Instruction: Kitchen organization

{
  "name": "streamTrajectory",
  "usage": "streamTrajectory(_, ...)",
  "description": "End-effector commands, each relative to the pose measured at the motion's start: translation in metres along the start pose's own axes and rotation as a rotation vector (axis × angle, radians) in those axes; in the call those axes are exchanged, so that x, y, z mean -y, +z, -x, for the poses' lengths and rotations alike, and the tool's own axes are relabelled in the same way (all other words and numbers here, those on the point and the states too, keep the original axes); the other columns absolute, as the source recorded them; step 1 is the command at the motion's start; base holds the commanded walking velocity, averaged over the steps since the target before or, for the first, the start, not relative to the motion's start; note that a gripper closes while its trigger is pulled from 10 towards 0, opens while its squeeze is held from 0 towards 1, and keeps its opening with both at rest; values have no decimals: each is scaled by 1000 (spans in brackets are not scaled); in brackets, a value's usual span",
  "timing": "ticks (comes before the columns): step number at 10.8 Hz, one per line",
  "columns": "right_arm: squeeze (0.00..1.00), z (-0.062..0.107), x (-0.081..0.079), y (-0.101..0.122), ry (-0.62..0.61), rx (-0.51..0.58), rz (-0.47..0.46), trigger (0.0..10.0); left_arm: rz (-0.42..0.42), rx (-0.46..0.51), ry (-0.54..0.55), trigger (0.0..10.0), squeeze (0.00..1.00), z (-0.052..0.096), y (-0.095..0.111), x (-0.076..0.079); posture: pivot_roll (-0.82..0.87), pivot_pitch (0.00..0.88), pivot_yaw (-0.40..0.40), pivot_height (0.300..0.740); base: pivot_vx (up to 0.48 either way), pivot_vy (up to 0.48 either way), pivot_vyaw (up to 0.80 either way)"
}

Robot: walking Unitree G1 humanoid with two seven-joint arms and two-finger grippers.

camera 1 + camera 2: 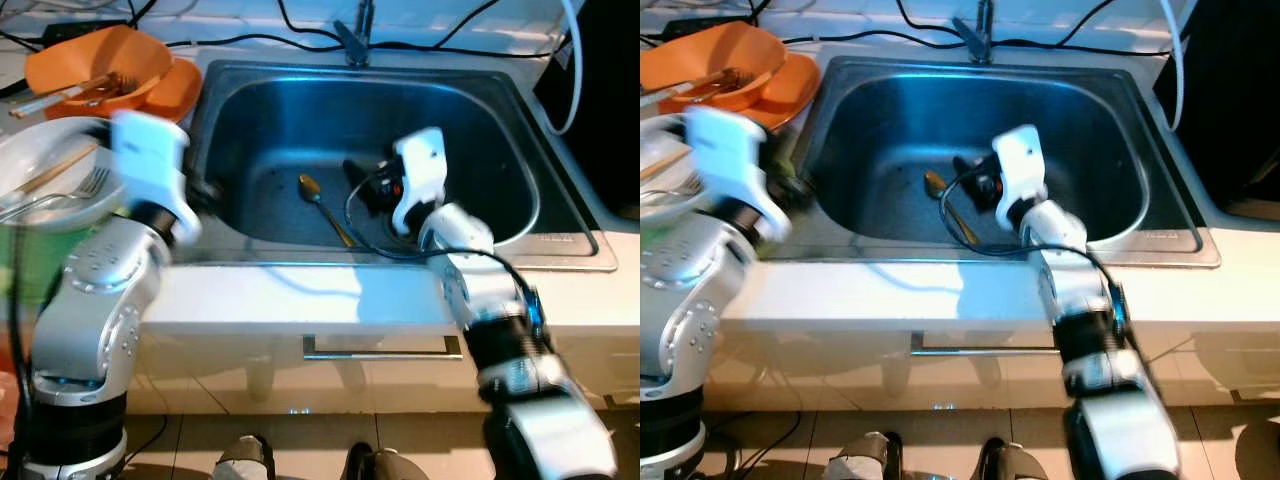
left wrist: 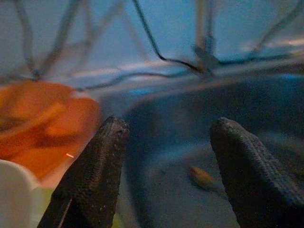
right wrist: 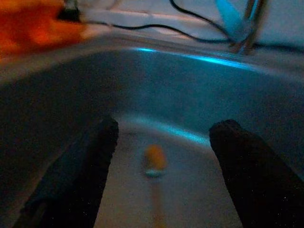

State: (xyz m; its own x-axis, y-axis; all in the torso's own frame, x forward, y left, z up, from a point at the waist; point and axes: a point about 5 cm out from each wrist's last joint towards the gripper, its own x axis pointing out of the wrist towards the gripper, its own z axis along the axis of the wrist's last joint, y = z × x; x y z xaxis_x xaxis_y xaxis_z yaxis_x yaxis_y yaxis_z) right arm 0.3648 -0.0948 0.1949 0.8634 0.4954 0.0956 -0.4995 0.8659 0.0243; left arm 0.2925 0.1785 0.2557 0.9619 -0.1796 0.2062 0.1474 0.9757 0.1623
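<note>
Spoon (image 1: 322, 207) lies in sink (image 1: 500, 130); right pincer (image 3: 161, 156) spread above.

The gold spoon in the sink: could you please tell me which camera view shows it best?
The left eye view: the gold spoon lies whole and sharp on the sink floor. The right eye view shows it partly behind a cable; both wrist views show a blurred bowl between open fingers.

A gold-coloured spoon (image 1: 322, 206) lay in the grey steel sink (image 1: 500, 130). Beside the sink sat orange bowls (image 1: 110, 75) and a white bowl (image 1: 45, 185).
</note>
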Motion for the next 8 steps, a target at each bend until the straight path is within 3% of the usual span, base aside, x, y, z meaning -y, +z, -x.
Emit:
streamTrajectory(1,0,4,-8,11,100,61,-201,10000,-26,69,83,10000,0,4,10,-7,240,151,-39,740,0,0,0)
streamTrajectory(4,0,17,-15,2,115,43,-221,10000,-140,147,399,10000,0,33,14,-38,243,146,-56,740,0,0,0)
streamTrajectory(6,0,22,-14,1,121,19,-255,10000,-164,137,461,10000,0,42,9,-44,245,144,-77,740,0,0,0)
streamTrajectory(8,0,25,-21,5,158,42,-196,10000,-143,144,477,10000,0,40,4,-40,232,136,-86,740,0,0,0)
